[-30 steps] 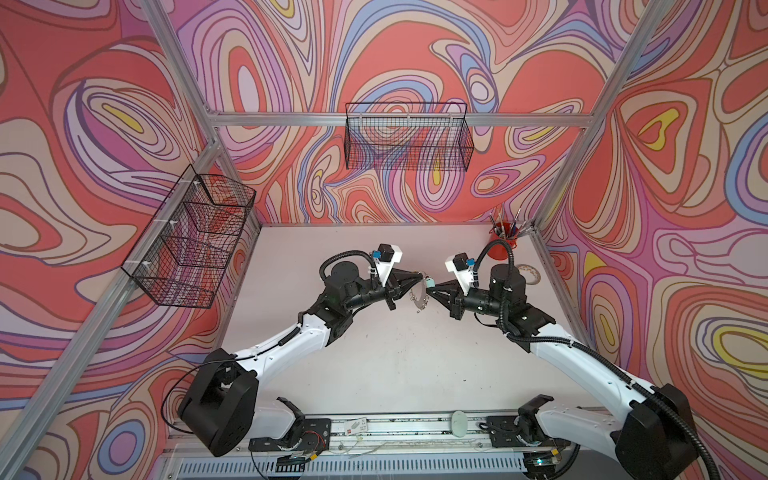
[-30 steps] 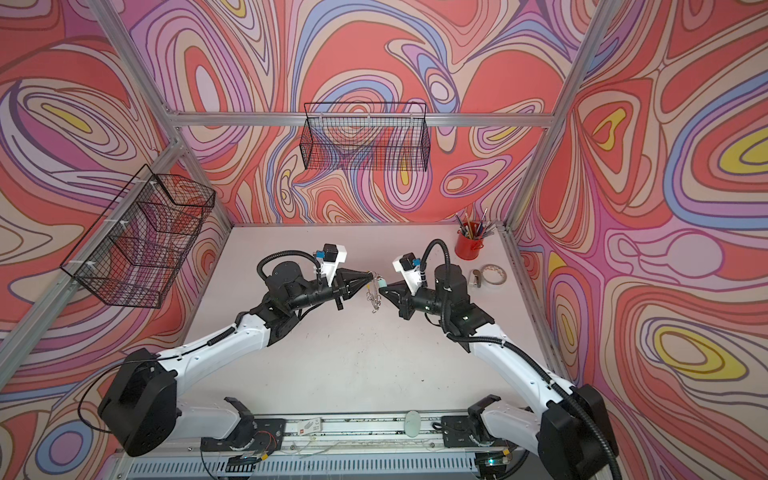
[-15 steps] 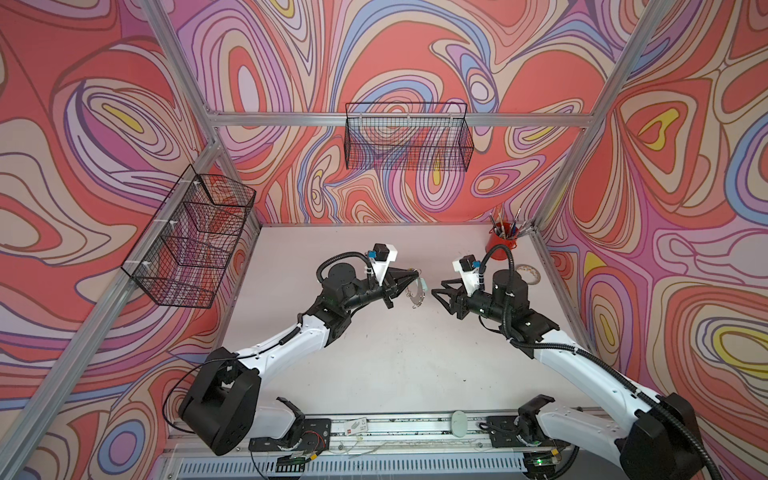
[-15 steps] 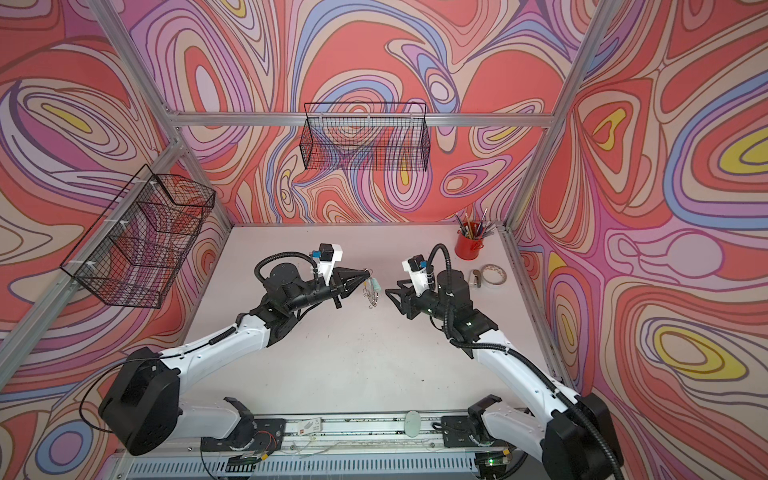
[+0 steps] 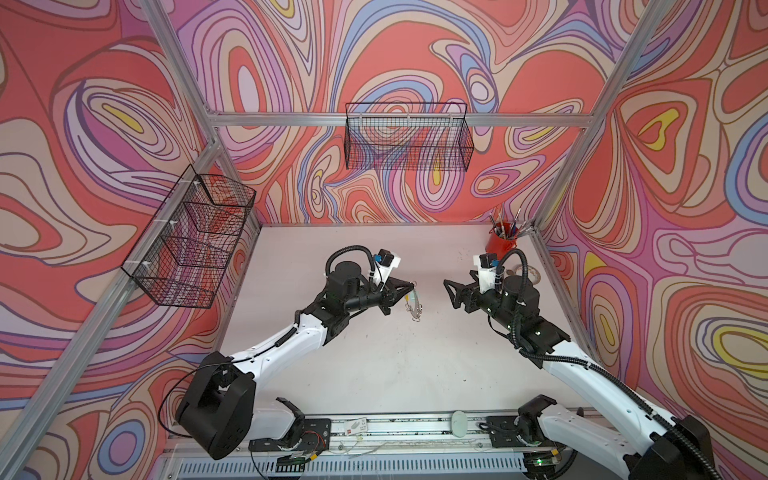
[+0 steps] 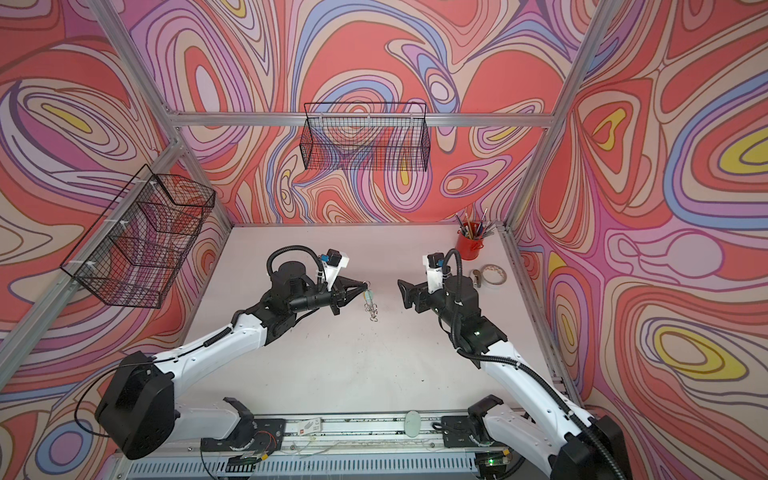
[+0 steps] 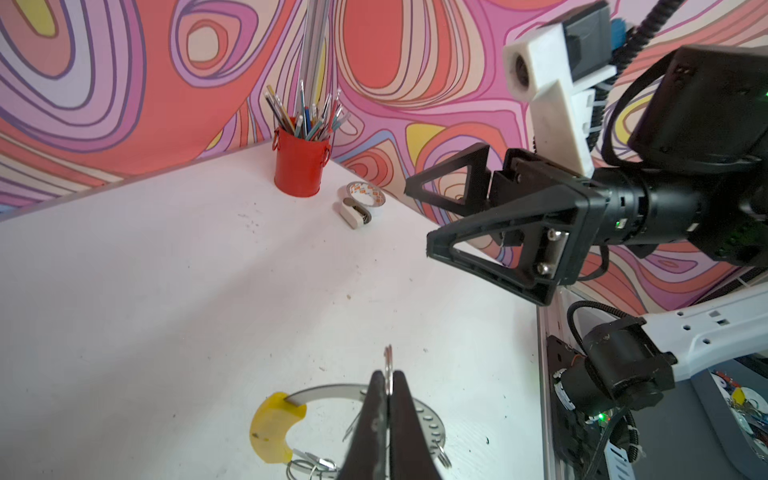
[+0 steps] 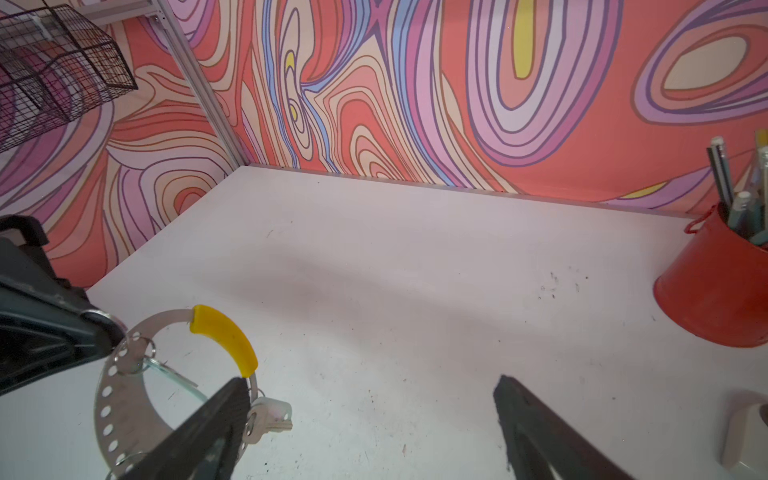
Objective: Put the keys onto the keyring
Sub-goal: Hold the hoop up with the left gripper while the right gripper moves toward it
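Keyring, a large flat grey metal hoop (image 8: 103, 399) with punched holes, small wire loops on its rim and one yellow sleeve (image 8: 224, 338): hangs on edge over the middle of the table (image 5: 374, 374), seen in both top views (image 5: 414, 306) (image 6: 371, 306). Cannot tell whether its lowest loops touch the table.

Keys: one small silver metal key with a pale plastic tag (image 8: 268, 415) hangs from a wire loop just past the end of the yellow sleeve. A second pale translucent tag (image 8: 170, 374) hangs from a loop close to the gripped part of the rim; its key is hard to make out.

Left jaws: pressed together on the hoop's rim (image 7: 332, 392), carrying the keyring.

Right jaws: spread wide, holding nothing, facing the keyring from the right and a little apart from it.

Far right corner of the table: red metal pot of pencils (image 5: 503, 246). Just beside it, along the right edge, a whitish tape roll (image 7: 368, 194) with a small beige oblong object (image 7: 353, 215) touching it.

Walls: two black wire baskets, one on the back wall (image 5: 409, 143), one on the left wall (image 5: 189, 241).
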`<state>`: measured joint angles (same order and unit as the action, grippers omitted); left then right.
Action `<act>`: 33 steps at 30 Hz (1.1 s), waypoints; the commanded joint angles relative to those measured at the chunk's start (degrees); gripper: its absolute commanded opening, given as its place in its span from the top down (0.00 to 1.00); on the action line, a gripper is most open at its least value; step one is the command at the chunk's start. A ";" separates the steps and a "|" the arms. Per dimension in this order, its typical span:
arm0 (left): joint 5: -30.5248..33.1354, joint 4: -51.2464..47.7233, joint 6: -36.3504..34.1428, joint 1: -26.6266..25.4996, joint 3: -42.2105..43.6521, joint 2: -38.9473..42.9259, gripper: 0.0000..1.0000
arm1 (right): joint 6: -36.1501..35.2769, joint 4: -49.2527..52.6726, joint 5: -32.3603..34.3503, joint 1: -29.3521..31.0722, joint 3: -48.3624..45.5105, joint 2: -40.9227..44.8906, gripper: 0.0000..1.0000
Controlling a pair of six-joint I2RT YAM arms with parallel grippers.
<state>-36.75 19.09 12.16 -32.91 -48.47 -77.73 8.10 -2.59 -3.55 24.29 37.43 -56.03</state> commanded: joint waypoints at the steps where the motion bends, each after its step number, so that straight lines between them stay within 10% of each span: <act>1: 0.13 -5.48 -0.36 0.08 -3.04 -2.95 1.00 | 0.79 -1.89 3.72 -0.17 -1.90 1.12 0.02; 16: -0.68 2.41 6.67 -5.02 -14.28 -23.03 1.00 | 2.09 -0.74 5.84 -0.15 -3.67 -0.86 0.02; 33: 4.03 -8.55 8.29 -5.41 -19.56 -22.11 1.00 | 8.54 -11.59 -14.03 0.84 -8.78 -8.92 0.12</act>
<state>-34.30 12.95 20.18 -38.00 -66.48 -101.43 14.74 -9.50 -14.92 24.77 29.04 -64.03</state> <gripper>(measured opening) 0.054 0.876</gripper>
